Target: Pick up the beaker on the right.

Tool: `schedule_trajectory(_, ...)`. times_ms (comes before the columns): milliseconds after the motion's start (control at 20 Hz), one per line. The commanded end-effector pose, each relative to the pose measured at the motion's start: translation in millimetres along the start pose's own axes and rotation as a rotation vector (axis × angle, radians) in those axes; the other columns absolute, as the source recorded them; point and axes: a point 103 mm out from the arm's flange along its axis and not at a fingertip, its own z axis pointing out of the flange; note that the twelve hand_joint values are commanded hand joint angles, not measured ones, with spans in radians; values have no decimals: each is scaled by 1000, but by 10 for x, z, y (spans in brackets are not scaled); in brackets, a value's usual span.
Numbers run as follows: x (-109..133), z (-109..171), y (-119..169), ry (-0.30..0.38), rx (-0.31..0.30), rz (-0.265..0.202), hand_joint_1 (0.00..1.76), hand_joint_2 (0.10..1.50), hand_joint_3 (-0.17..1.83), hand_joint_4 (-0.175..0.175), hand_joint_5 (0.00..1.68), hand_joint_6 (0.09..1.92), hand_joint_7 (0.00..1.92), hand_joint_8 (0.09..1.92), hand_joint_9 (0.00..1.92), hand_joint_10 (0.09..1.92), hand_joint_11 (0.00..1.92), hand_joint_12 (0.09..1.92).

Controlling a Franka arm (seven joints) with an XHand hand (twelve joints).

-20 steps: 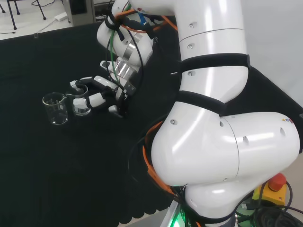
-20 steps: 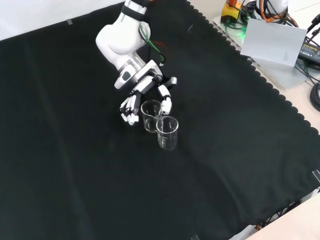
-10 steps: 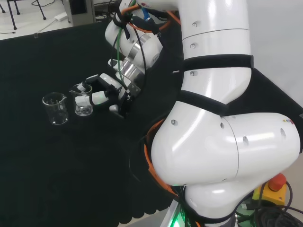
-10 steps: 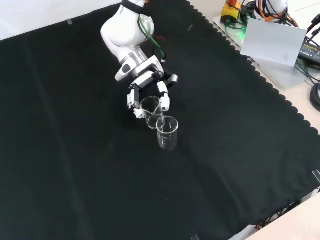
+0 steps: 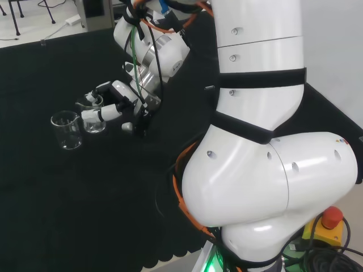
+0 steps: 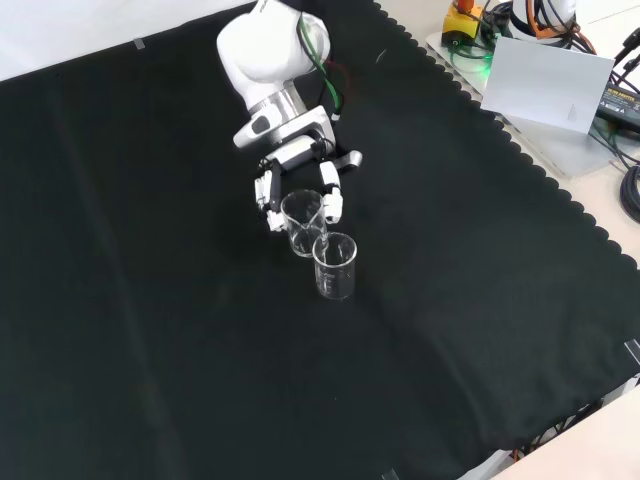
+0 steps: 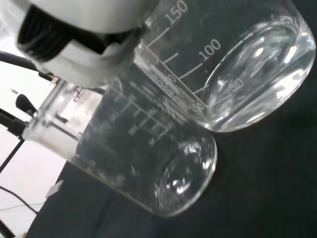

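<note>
Two clear glass beakers stand close together on the black cloth. In the head view the right beaker (image 5: 93,117) sits between the fingers and thumb of the black and white hand (image 5: 116,96), which curl round it. The left beaker (image 5: 66,130) stands free beside it. In the front view the held beaker (image 6: 302,222) is just below the hand (image 6: 296,160), with a finger (image 6: 266,195) and the thumb (image 6: 330,200) on either side, and the free beaker (image 6: 335,266) stands nearer the camera. In the wrist view both beakers lie close, one with graduation marks (image 7: 237,74) by a white finger part (image 7: 74,49), the other (image 7: 143,158) beside it.
The arm's white links (image 5: 255,141) stand at the right of the head view. A grey box (image 6: 545,85), cables and a red stop button (image 5: 332,218) lie off the cloth's scalloped edge (image 6: 560,190). Black cloth spreads around the beakers.
The wrist has risen and turned. The fingers have drawn in round the right beaker, which has shifted slightly up and left in the head view. The left beaker has stayed put.
</note>
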Motion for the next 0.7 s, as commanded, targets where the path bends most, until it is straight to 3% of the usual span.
schedule_trajectory(50,93,-288,-3,-104,-52,-10,1160,667,640,36,1271,670,1691,174,1396,559,1130,864)
schedule_trajectory(200,116,-387,-11,-136,-53,-15,1160,642,727,6,1224,793,1643,331,1312,772,1130,873)
schedule_trajectory(400,164,-516,-24,-175,-30,-18,1152,625,799,8,1182,901,1512,669,1267,892,1122,890)
schedule_trajectory(700,263,-672,-77,-232,29,-16,1147,618,842,4,1155,970,1466,800,1248,947,1106,905)
